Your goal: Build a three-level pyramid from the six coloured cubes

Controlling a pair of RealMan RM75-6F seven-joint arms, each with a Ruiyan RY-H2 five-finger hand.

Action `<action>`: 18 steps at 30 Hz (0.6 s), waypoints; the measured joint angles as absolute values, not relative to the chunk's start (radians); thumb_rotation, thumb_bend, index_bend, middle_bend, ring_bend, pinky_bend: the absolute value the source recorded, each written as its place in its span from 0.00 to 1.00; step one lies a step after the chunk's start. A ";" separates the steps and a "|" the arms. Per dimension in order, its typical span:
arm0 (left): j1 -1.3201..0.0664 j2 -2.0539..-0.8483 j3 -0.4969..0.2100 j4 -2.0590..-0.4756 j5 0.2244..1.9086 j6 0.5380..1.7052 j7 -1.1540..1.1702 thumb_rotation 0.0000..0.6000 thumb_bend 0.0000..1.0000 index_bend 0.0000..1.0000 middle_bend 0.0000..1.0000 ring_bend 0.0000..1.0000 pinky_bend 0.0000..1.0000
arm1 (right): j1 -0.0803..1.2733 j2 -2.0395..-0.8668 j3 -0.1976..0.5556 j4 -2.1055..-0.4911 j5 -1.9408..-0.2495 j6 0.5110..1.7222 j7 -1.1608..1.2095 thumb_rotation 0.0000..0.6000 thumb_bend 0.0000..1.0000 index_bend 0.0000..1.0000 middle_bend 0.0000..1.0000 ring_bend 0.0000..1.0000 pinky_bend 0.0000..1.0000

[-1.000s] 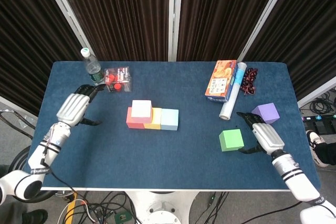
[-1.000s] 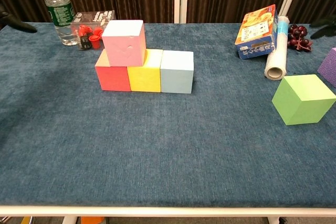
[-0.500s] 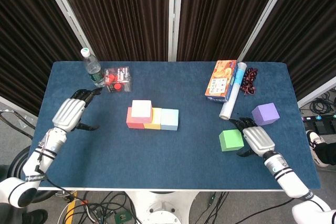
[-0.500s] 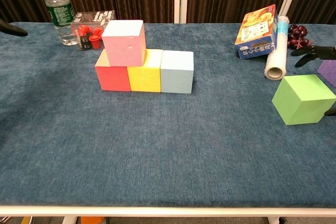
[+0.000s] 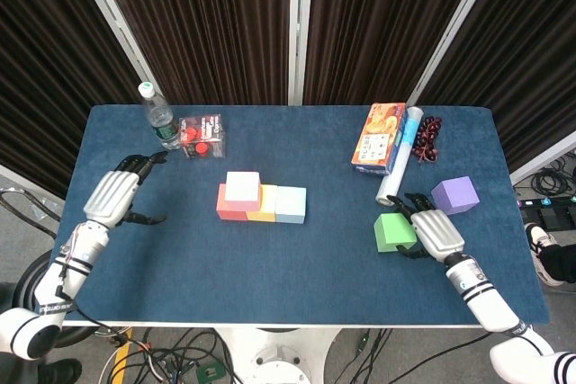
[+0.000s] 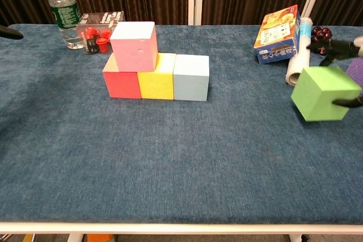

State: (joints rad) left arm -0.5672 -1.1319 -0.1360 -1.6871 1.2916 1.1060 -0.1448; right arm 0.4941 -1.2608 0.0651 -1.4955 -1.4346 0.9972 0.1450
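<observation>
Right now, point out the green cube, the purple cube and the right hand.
green cube [image 6: 320, 97]: chest view, front face.
purple cube [image 5: 455, 193]: head view, top face.
right hand [image 5: 434, 232]: head view, back of hand.

The right hand [image 5: 433, 232], already close to the green cube [image 5: 394, 232] a second ago, now grips it, fingers over its top and far side. The cube sits tilted in that grip, slightly raised. The left hand [image 5: 113, 197] has drifted back slightly.

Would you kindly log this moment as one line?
right robot hand: grips green cube | left robot hand: open | pink cube on base row
</observation>
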 measured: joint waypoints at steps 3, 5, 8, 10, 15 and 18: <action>-0.555 -1.126 -0.136 -1.689 1.293 1.115 -0.147 1.00 0.02 0.07 0.15 0.13 0.11 | 0.507 -1.241 0.098 -1.548 -1.412 0.996 0.153 1.00 0.28 0.00 0.38 0.04 0.00; -0.549 -1.124 -0.136 -1.693 1.297 1.123 -0.145 1.00 0.02 0.07 0.15 0.13 0.11 | 0.525 -1.226 0.127 -1.591 -1.372 0.979 0.148 1.00 0.28 0.00 0.38 0.04 0.00; -0.539 -1.123 -0.133 -1.696 1.311 1.139 -0.135 1.00 0.02 0.07 0.15 0.13 0.11 | 0.565 -1.208 0.175 -1.651 -1.291 0.942 0.117 1.00 0.28 0.00 0.38 0.04 0.00; -0.532 -1.127 -0.130 -1.693 1.325 1.150 -0.127 1.00 0.02 0.07 0.15 0.13 0.11 | 0.599 -1.200 0.209 -1.687 -1.225 0.916 0.077 1.00 0.28 0.00 0.37 0.04 0.00; -0.517 -1.134 -0.125 -1.685 1.337 1.160 -0.131 1.00 0.02 0.07 0.15 0.13 0.11 | 0.695 -1.200 0.267 -1.745 -1.053 0.868 -0.049 1.00 0.28 0.00 0.37 0.04 0.00; -0.508 -1.134 -0.123 -1.680 1.345 1.165 -0.140 1.00 0.02 0.07 0.15 0.13 0.11 | 0.766 -1.217 0.292 -1.761 -0.940 0.844 -0.125 1.00 0.28 0.00 0.37 0.04 0.00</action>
State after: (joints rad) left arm -0.5085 -1.1343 -0.1229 -1.6804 1.3452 1.1647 -0.1404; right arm 0.7659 -1.2171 0.2921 -1.7606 -0.9397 0.8444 -0.1252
